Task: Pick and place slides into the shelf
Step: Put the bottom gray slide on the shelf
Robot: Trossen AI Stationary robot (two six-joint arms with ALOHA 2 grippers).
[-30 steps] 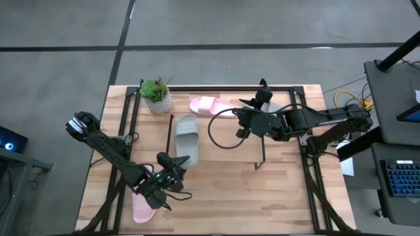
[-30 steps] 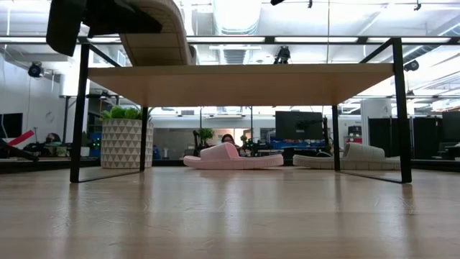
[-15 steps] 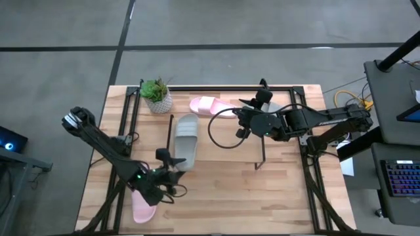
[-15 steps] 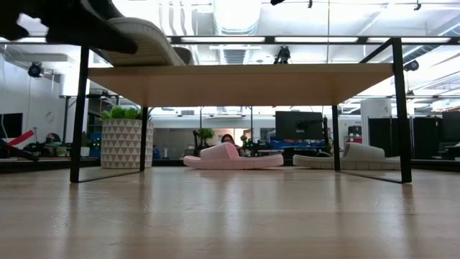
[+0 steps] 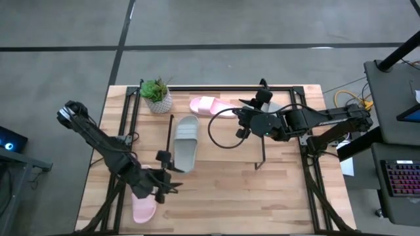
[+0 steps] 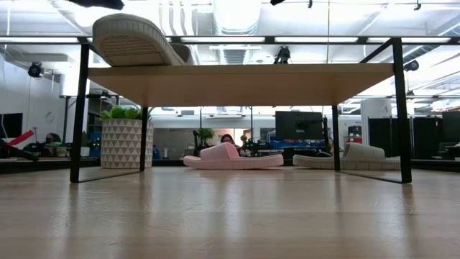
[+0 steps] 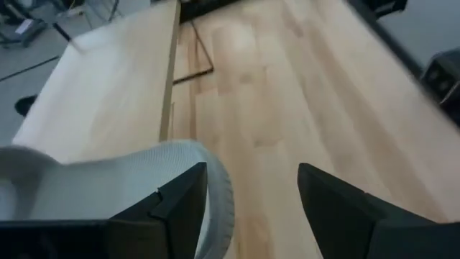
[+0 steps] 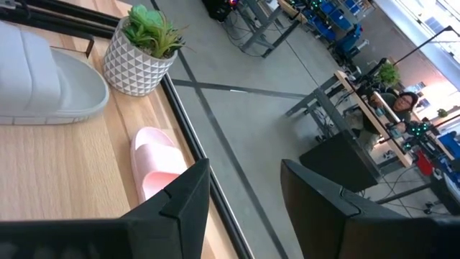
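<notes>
Left gripper [image 5: 164, 180] off the front edge of the shelf [image 5: 216, 141], fingers apart, holding nothing; grey slide [image 5: 186, 142] lies just ahead of its fingertips on the shelf's wooden board, at the end nearest this gripper, heel overhanging the front edge; in the left wrist view the slide's heel [image 7: 129, 191] sits just beyond one open finger [image 7: 176, 208], whether touching is unclear; a pink slide [image 5: 143, 204] lies on the table [image 5: 282, 196] right beside and partly under the left arm, behind the gripper; right gripper [image 5: 243, 120] hovers over the shelf's far end, fingers apart, empty; second pink slide [image 5: 210, 105] on the table just beyond the right gripper, behind the shelf; another grey slide [image 6: 356, 156] on the table by the shelf's far leg, seen in the low view; potted plant [image 5: 157, 96] at the back corner, past the grey slide from the left gripper; a person [image 8: 399, 106] sits in the room beyond.
</notes>
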